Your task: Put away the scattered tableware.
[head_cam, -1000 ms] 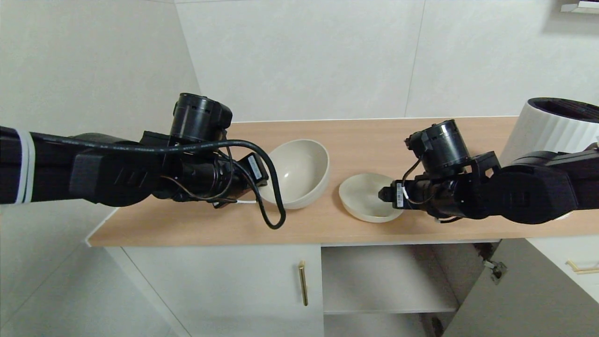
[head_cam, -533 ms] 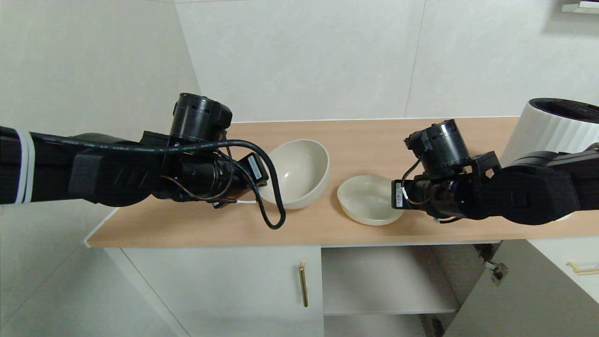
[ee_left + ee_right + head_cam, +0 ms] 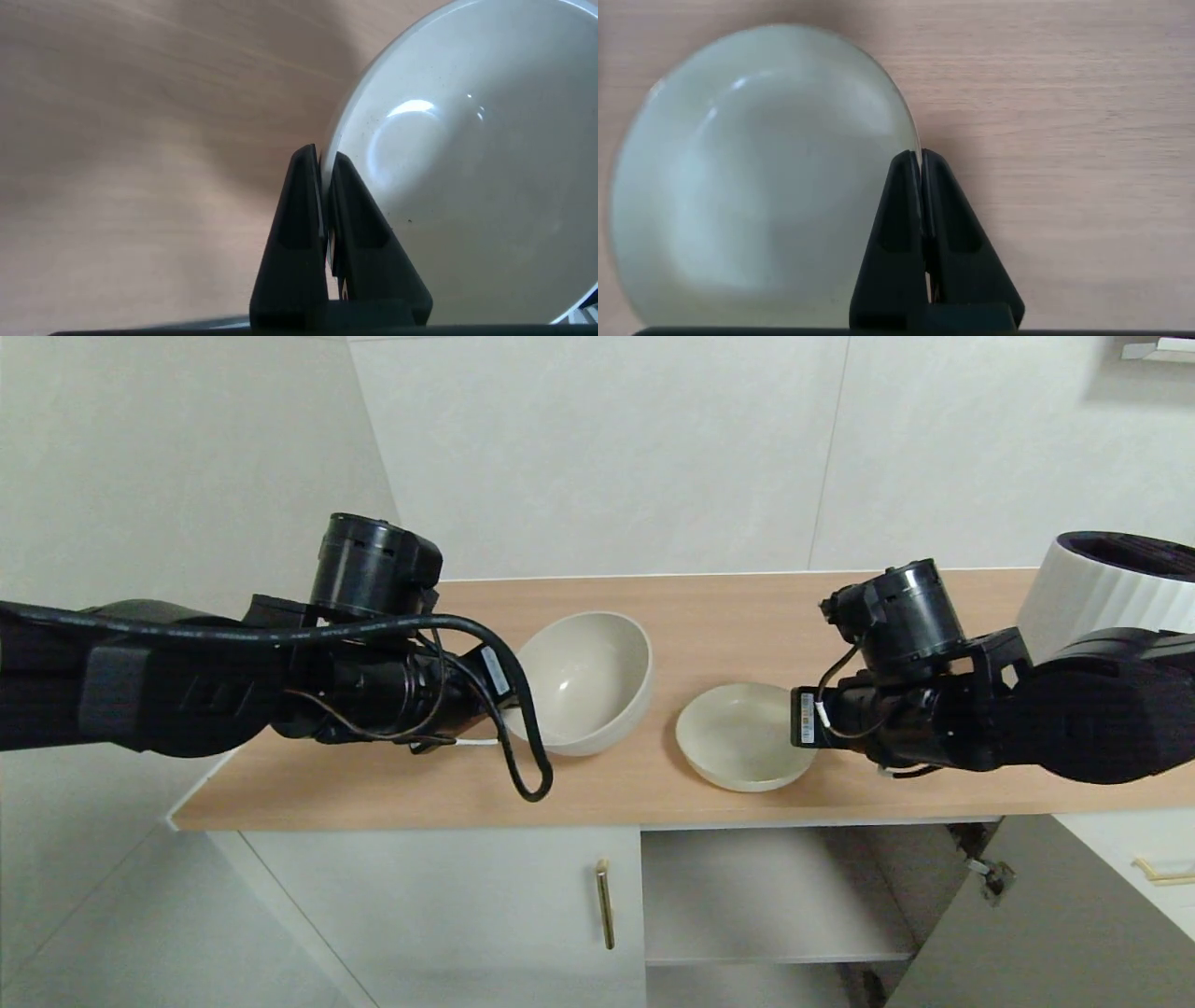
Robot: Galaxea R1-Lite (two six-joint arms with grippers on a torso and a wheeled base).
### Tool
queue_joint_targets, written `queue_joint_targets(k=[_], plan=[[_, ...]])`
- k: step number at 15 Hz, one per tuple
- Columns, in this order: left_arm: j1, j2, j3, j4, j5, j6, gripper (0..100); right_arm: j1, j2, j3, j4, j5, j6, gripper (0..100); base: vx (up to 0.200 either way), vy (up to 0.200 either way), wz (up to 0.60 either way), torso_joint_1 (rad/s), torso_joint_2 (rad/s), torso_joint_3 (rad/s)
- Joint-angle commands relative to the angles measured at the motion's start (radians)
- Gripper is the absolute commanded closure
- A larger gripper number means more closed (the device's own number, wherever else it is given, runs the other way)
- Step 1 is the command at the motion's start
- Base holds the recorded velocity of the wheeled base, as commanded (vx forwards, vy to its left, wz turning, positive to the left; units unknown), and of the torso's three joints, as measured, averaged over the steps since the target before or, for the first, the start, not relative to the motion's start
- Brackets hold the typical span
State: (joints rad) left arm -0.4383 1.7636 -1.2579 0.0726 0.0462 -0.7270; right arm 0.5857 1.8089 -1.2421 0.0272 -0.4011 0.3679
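Observation:
A large cream bowl is tipped on its side over the wooden countertop, its opening facing up and left. My left gripper is shut on the bowl's left rim; in the left wrist view the fingers pinch the edge of the large bowl. To its right, a smaller pale bowl sits almost level near the counter's front edge. My right gripper is shut on its right rim. In the right wrist view the right gripper clamps the small bowl.
A white ribbed container stands at the counter's right end. Below the counter is an open cabinet compartment with a shelf, its door swung out on the right. A closed door with a gold handle is beside it. Walls close in behind and on the left.
My left arm has drawn back to the left, with the large bowl shifting slightly. My right arm has moved right and up a little, and the small bowl has shifted slightly right with it.

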Motion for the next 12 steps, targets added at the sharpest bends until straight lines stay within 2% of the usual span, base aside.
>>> queue_joint_targets(k=[1,3,5,6,8,9,10,12], plan=[[0.0,-0.105,0.063,-0.002,-0.002,0.031,100,-0.001,-0.122,0.069,0.0,0.045,0.0,100,0.0,0.0,0.0,0.0,0.0,0.0],[0.0,-0.177,0.123,-0.002,-0.003,0.057,100,-0.001,-0.227,0.115,0.037,0.156,-0.003,100,0.0,0.0,0.0,0.0,0.0,0.0],[0.0,-0.25,0.184,-0.002,-0.005,0.077,100,-0.001,-0.289,0.124,0.103,0.199,-0.001,100,0.0,0.0,0.0,0.0,0.0,0.0],[0.0,-0.319,0.233,-0.002,-0.005,0.112,100,0.002,-0.327,0.153,0.149,0.202,-0.001,100,0.0,0.0,0.0,0.0,0.0,0.0],[0.0,-0.394,0.291,-0.002,-0.009,0.161,100,0.009,-0.369,0.191,0.157,0.203,0.0,100,0.0,0.0,0.0,0.0,0.0,0.0],[0.0,-0.444,0.337,0.0,-0.017,0.198,100,0.009,-0.404,0.22,0.158,0.202,0.0,100,0.0,0.0,0.0,0.0,0.0,0.0],[0.0,-0.461,0.356,0.0,-0.02,0.205,100,0.011,-0.419,0.236,0.158,0.203,0.0,100,0.0,0.0,0.0,0.0,0.0,0.0],[0.0,-0.484,0.394,-0.002,-0.055,0.21,100,0.009,-0.474,0.308,0.146,0.278,-0.004,100,0.0,0.0,0.0,0.0,0.0,0.0]])
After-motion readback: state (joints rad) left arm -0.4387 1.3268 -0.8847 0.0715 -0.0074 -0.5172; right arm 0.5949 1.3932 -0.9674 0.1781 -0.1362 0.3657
